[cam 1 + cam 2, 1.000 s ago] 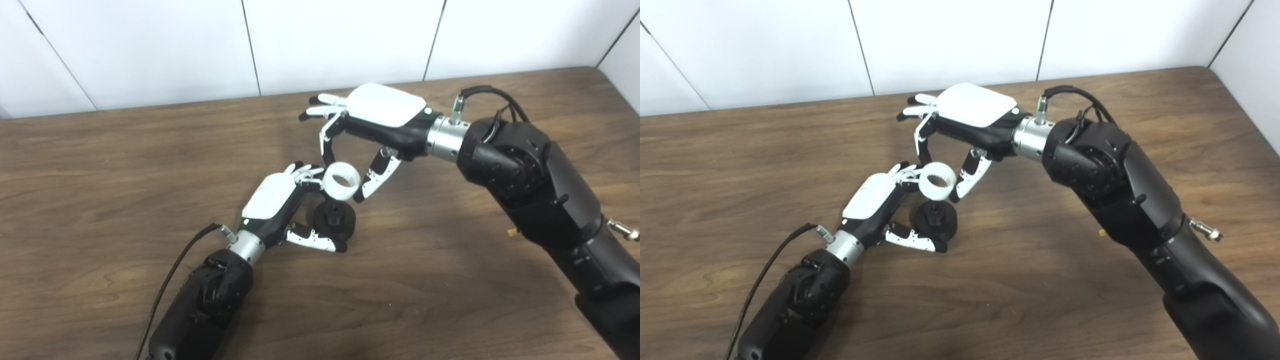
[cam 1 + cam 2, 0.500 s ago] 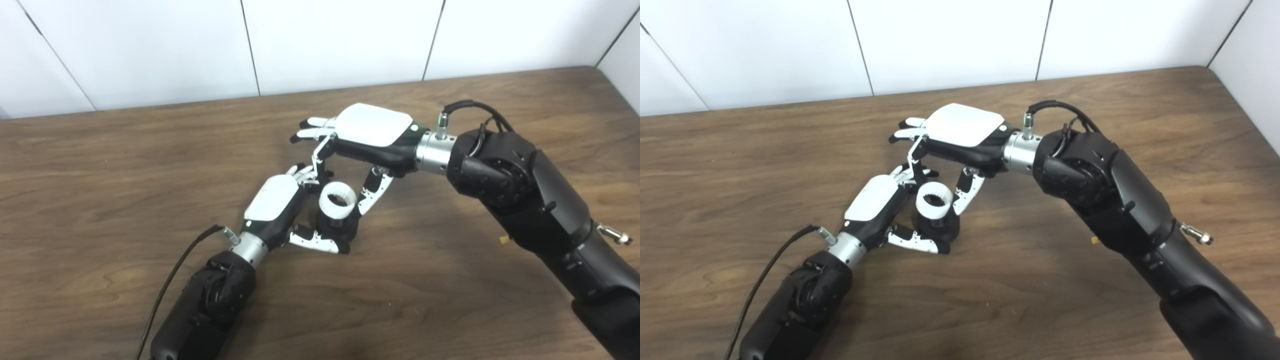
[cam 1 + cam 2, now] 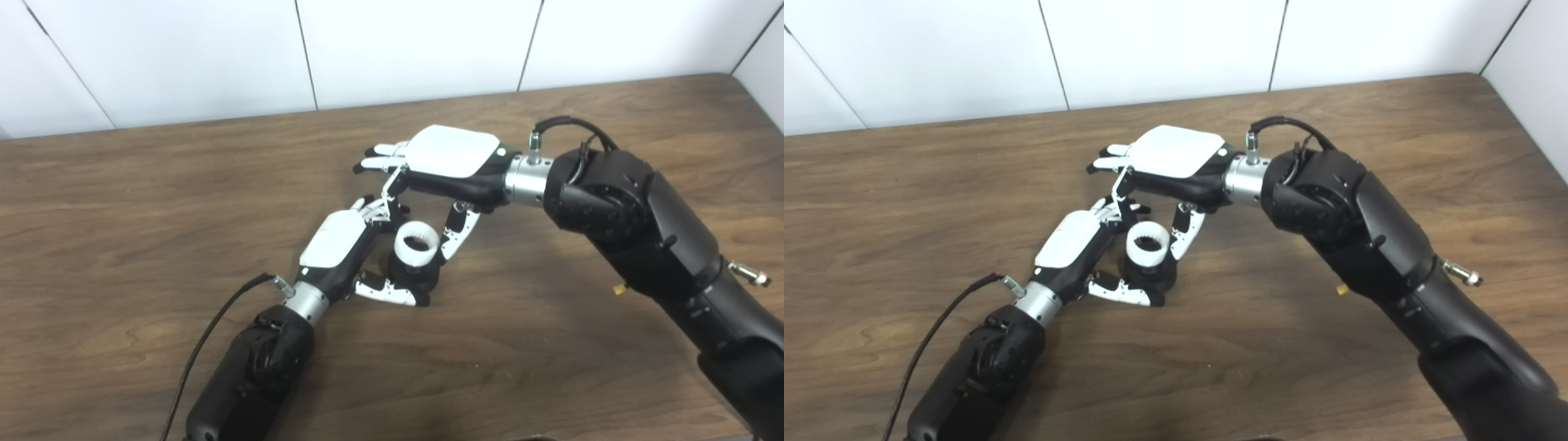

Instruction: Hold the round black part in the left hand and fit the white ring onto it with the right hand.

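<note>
Brown wood-grain worktop (image 3: 153, 202) fills my view, with white wall panels (image 3: 184, 55) behind its far edge. My left hand (image 3: 340, 245), white-backed with black fingertips, lies low near the middle of the worktop and curls around the round black plastic part (image 3: 416, 280), which sits on the wood; the thumb wraps along the part's near side and the other fingers reach behind it. On top of that part stands the white ribbed plastic ring (image 3: 418, 243), upright with its opening facing up, its lower edge meeting the black body; I cannot tell how far down it is seated. My right hand (image 3: 450, 162) hovers above and behind, palm down, with one finger dropping to the ring's far-left side and the thumb to its right side, pinching it between them. Its remaining fingers stretch out flat, pointing left, clear of everything. A black cable (image 3: 208, 337) trails from the left wrist toward the bottom edge.
</note>
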